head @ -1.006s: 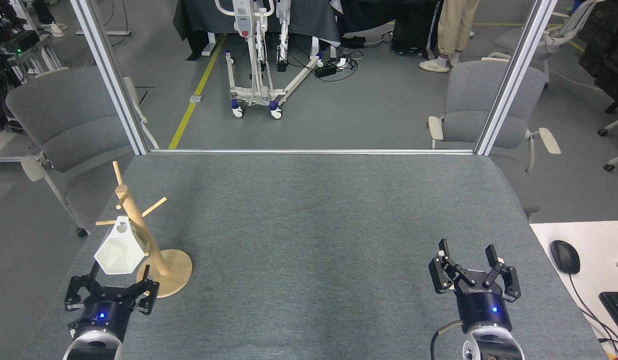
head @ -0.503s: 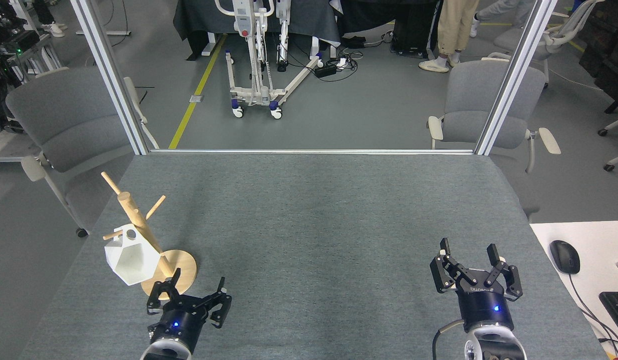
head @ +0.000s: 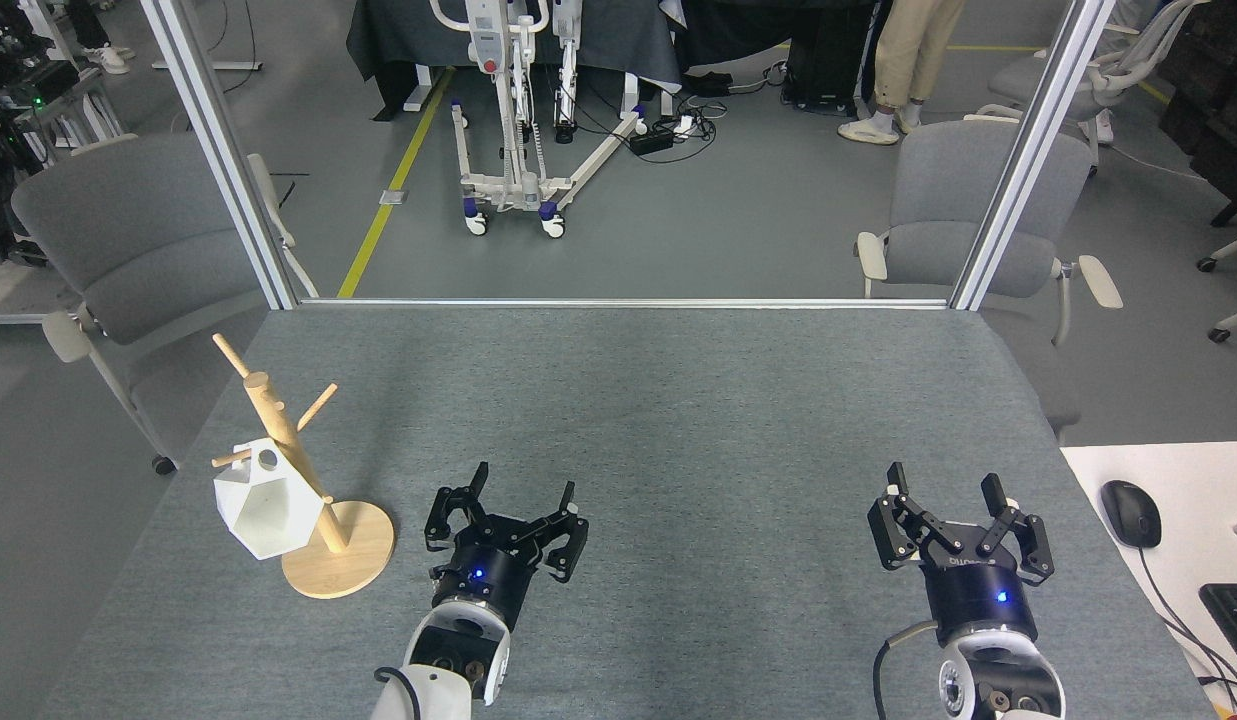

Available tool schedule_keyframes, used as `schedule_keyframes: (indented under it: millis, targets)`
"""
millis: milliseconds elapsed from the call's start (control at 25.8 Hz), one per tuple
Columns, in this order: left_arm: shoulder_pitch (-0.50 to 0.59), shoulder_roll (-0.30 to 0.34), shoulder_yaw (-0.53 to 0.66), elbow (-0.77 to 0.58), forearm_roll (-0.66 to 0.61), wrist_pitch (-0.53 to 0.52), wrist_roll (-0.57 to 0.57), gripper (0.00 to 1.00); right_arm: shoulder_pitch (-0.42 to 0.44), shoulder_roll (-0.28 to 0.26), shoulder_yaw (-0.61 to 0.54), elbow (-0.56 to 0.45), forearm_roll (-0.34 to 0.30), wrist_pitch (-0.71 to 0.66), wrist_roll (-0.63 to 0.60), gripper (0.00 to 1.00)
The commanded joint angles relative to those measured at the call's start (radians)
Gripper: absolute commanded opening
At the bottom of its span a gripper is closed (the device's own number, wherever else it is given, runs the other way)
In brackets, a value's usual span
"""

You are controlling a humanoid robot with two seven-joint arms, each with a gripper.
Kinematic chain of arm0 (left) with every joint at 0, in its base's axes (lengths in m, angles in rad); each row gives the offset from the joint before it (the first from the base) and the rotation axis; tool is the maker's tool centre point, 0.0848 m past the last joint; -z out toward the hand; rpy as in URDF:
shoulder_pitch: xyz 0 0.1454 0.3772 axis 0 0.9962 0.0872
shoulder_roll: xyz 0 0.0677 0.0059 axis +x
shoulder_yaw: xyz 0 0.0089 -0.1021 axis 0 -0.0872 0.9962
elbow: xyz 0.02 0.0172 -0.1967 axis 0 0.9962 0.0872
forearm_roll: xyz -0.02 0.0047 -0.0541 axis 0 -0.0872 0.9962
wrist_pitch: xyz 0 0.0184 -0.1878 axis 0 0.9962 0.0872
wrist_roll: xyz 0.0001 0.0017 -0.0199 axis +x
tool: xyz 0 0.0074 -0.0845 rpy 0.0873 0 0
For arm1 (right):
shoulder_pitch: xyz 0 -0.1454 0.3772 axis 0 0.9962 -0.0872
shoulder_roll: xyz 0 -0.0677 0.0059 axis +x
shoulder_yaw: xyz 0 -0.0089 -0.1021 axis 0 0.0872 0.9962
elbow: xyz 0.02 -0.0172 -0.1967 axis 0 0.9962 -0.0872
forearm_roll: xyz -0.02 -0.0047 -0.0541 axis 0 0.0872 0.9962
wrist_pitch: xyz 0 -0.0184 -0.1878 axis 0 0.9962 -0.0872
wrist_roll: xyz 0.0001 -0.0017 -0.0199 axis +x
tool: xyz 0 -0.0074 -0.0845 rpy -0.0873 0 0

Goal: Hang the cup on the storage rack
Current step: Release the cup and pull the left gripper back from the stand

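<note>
The white faceted cup [head: 267, 502] hangs by its round hole on a low peg of the wooden storage rack [head: 293, 469], which stands on its round disc base at the left of the table. My left gripper [head: 523, 485] is open and empty, to the right of the rack's base and apart from it. Near the front right my right gripper [head: 948, 487] is open too, with nothing between its fingers.
The grey table [head: 658, 400] ends at a metal frame rail along its far edge. Grey chairs [head: 128, 250] stand off the left and right far corners. A mouse [head: 1130, 512] and a keyboard lie on a white desk at the right.
My left gripper has moved right, away from the rack, and stayed open. The rack with the cup has settled more upright. The right gripper has barely shifted.
</note>
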Motion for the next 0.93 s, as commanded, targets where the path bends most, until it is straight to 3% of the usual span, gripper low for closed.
schedule_keyframes:
  millis: [0, 116, 542, 890]
  targets:
    - [-0.04, -0.002, -0.037, 0.017, 0.069, 0.025, -0.009, 0.99, -0.041, -0.002, 0.001, 0.0, -0.001, -0.003, 0.026, 0.99]
    - [-0.034, 0.002, -0.032, -0.016, 0.128, 0.019, -0.011, 0.99, -0.052, -0.008, 0.003, 0.0, -0.001, -0.007, 0.026, 0.99]
    - [0.067, 0.012, 0.017, -0.142, 0.129, 0.024, 0.006, 0.99, -0.05, 0.006, 0.006, 0.005, -0.004, -0.003, 0.015, 0.99]
    - [0.075, 0.011, 0.049, -0.145, 0.131, 0.03, 0.004, 0.99, -0.05, 0.024, 0.008, 0.011, -0.016, -0.003, 0.012, 0.99]
